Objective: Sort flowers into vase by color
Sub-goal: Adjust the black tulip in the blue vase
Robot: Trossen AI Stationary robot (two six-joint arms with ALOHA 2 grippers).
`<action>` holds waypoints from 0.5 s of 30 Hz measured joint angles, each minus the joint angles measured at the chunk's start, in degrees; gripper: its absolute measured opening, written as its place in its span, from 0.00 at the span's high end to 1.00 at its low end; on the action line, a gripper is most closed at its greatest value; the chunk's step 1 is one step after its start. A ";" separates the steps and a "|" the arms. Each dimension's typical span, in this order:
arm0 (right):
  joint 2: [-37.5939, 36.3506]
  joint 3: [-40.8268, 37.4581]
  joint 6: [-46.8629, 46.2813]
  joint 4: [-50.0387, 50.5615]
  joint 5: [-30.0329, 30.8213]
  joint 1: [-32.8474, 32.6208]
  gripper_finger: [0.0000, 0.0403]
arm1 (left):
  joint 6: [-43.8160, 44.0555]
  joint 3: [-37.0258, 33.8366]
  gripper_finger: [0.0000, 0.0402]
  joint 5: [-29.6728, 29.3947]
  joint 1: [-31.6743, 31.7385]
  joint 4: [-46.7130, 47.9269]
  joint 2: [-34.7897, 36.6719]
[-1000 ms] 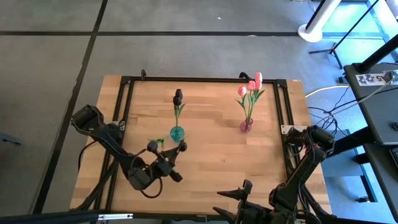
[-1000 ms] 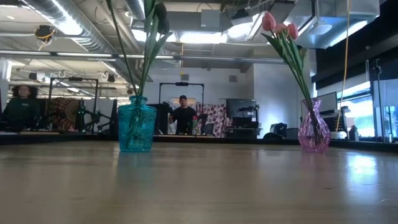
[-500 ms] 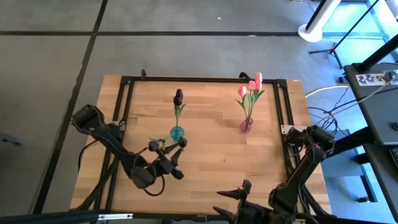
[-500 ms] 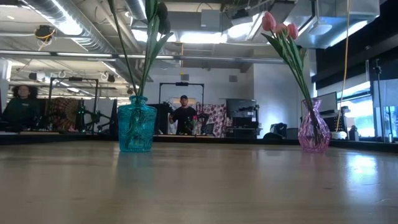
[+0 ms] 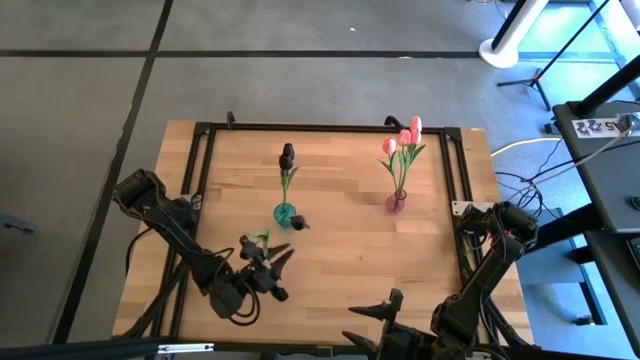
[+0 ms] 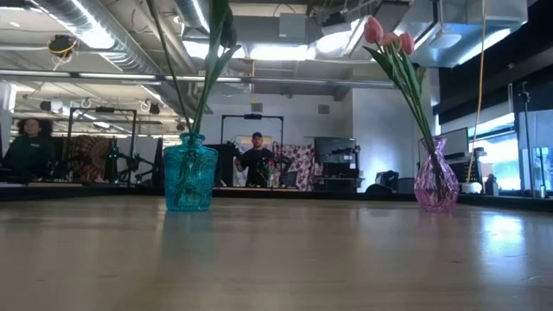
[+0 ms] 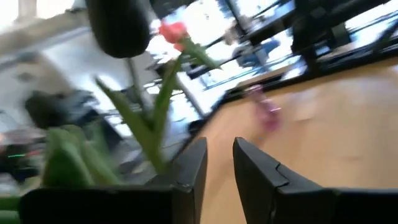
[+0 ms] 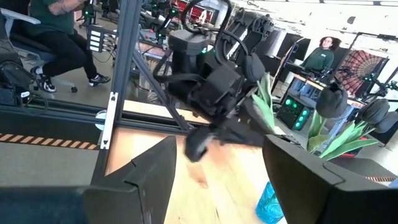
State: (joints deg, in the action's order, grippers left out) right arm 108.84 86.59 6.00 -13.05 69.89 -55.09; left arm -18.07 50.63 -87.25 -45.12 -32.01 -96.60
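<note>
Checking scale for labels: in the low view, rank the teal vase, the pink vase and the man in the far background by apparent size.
1. Teal vase
2. Pink vase, slightly smaller
3. Man, smallest only through distance

The worktop (image 5: 340, 250) is a pale wooden slab with a black metal frame (image 5: 210, 130) running along its far edge and down both sides. Two small glass vases stand directly on it (well apart from one another): a teal vase (image 5: 284, 213) near the middle and a pink vase (image 5: 396, 203) toward the right, each upright and holding flower stems.
</note>
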 joint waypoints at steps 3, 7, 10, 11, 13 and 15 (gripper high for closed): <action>0.00 0.00 0.01 -0.05 0.00 0.05 0.41 | 4.53 0.00 0.84 7.27 -1.41 -0.09 0.00; 0.00 0.00 0.02 -0.24 -0.22 0.55 0.41 | 7.46 0.00 0.87 15.98 -3.40 -2.54 -0.01; 0.00 0.00 0.11 -0.58 -1.18 1.40 0.41 | 8.85 0.00 0.91 24.30 -4.48 -4.75 1.17; 0.00 0.00 0.13 -0.69 -1.55 1.84 0.41 | 10.55 0.00 0.93 27.72 -4.73 -4.18 2.11; 0.00 0.00 -0.11 -0.78 -2.26 2.39 0.41 | 14.68 0.00 0.98 35.29 -5.16 -0.73 4.69; 0.00 0.00 -0.62 -0.68 -3.59 2.75 0.41 | 18.70 0.02 0.99 44.20 -5.58 4.70 7.43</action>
State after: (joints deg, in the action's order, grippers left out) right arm 108.84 86.59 5.37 -13.73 66.29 -52.35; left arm 0.63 50.65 -43.05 -50.70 -27.31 -89.17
